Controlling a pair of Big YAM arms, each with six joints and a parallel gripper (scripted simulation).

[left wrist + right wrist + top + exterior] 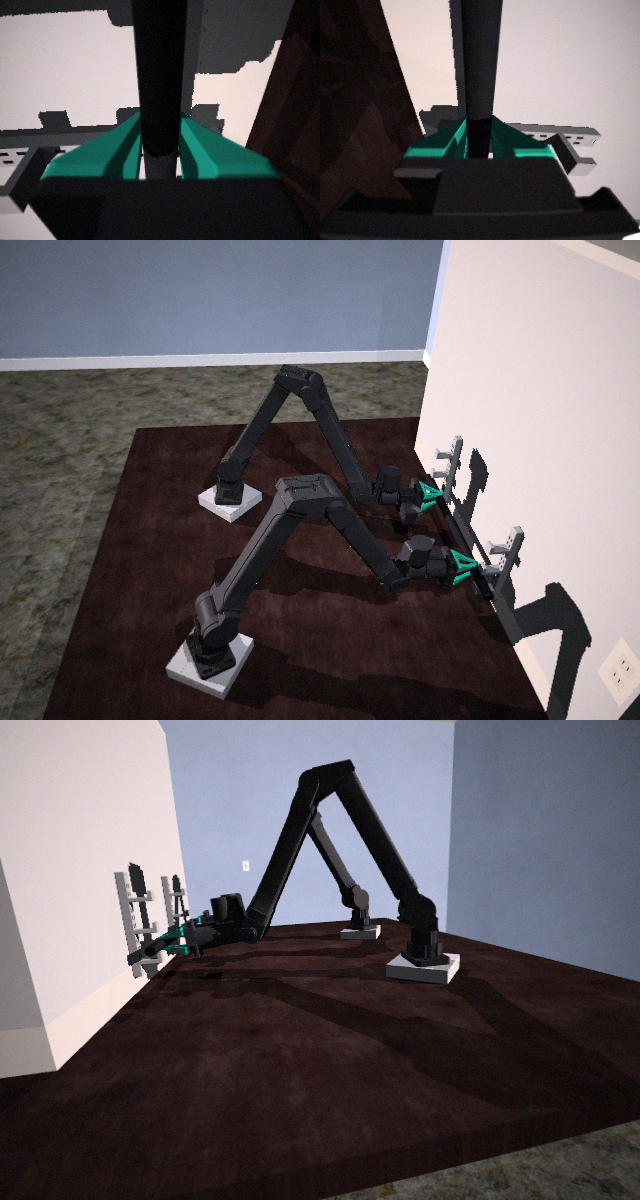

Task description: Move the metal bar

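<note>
The metal bar (457, 529) (154, 947) (161, 60) (482, 60) is grasped by left jaws (439, 496) (164, 943) and right jaws (474, 569), its axis nine-to-three facing the wall. The top rack arms (498, 548) (140, 899) lie toward twelve o'clock, so lifting before inward travel seems required.

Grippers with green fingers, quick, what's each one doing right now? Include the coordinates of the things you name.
Left gripper (439, 497) (161, 942) (160, 117): closed on the black metal bar (454, 529) (153, 947) (161, 65) (482, 60).
Right gripper (474, 569) (195, 919) (480, 119): closed on that bar too.
</note>
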